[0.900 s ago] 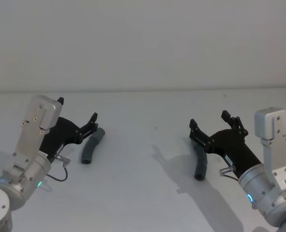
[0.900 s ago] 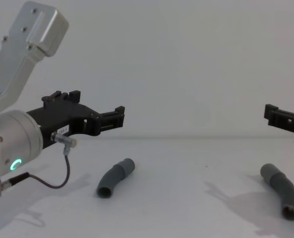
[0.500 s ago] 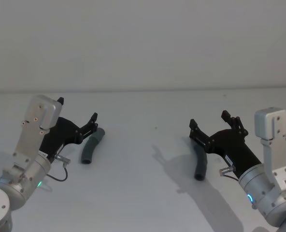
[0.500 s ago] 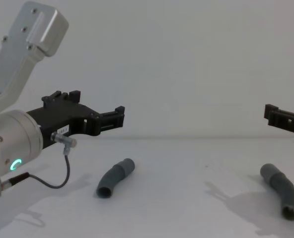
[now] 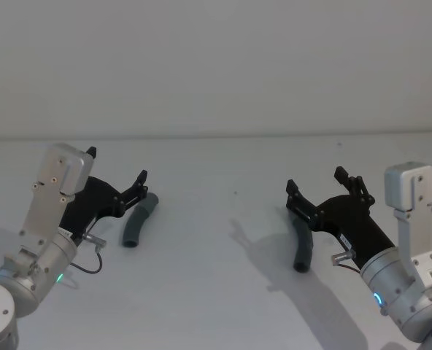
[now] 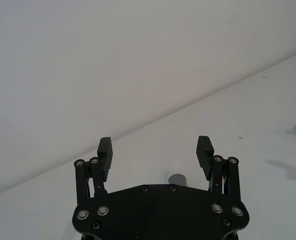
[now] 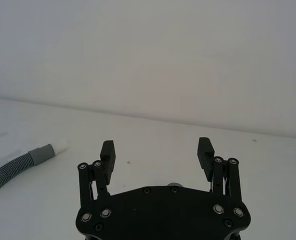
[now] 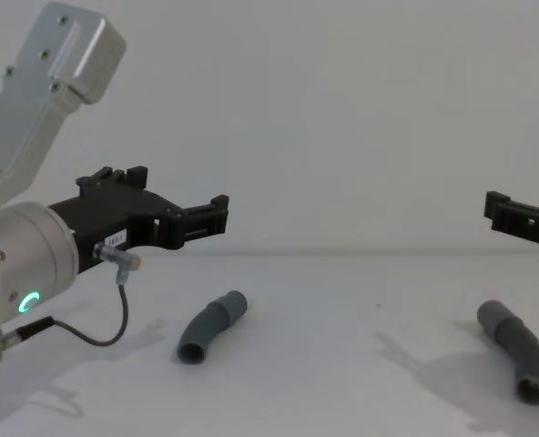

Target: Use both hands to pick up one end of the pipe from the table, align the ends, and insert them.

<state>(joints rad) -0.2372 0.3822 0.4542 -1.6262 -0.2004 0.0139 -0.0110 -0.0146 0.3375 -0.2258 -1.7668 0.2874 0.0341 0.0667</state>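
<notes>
Grey and ribbed, the two tube sections lie flat on the white desk [image 5: 216,299], well apart. The left pipe piece [image 5: 138,223] lies on the robot's left and the right pipe piece [image 5: 302,246] on its right. The left end effector [image 5: 117,164] hangs above and just beside its piece, jaws spread wide and gripping nothing. A round cuff [image 6: 178,178] of that piece shows between the jaws in the left wrist view. The right end effector [image 5: 315,179] hangs over the far end of the right pipe piece, likewise wide and empty.

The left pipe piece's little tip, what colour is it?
Whitish tip on the ribbed grey tube piece; right wrist view shows it best.
</notes>
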